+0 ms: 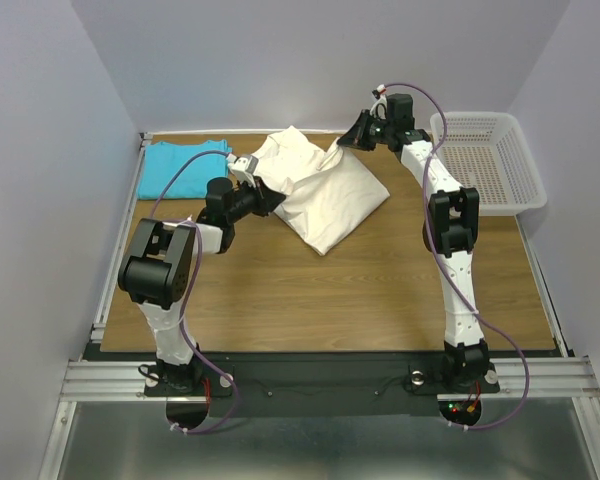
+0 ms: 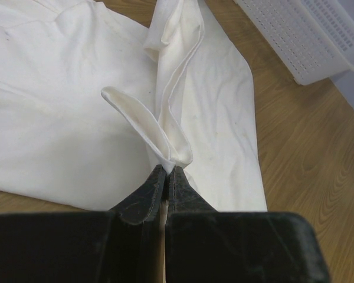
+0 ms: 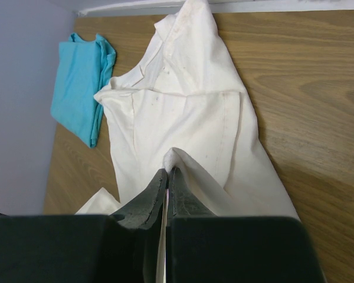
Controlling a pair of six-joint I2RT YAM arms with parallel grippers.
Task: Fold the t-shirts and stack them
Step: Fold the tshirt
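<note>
Both my pairs of jaws are pinched shut on the cream t-shirt (image 1: 330, 195), one at each side of it.

From the top camera, my left jaws grip the shirt's left edge and my right jaws grip its far right edge, where the cloth is pulled up off the worktop (image 1: 330, 290) in a short peak. The rest of the shirt lies bunched and partly doubled over at the far middle of the worktop. The turquoise t-shirt (image 1: 180, 165) lies flat in the far left corner, just beside the cream one. A white perforated basket (image 1: 490, 160) sits at the far right edge, apart from both shirts.

From my left wrist, the left jaws are pressed together on a narrow fold of the cream t-shirt (image 2: 59, 106). The fold rises as a small loop right at the fingertips. The cloth spreads left and ahead, with a few faint specks on it. The basket (image 2: 307, 35) shows at the upper right, with bare worktop (image 2: 307, 153) between it and the shirt.

From my right wrist, the right jaws nip a raised ridge of the cream t-shirt (image 3: 183, 118), which runs down to the right from the fingertips. The turquoise t-shirt (image 3: 79, 88) lies folded to its left. I can read no print or label on either shirt.
</note>
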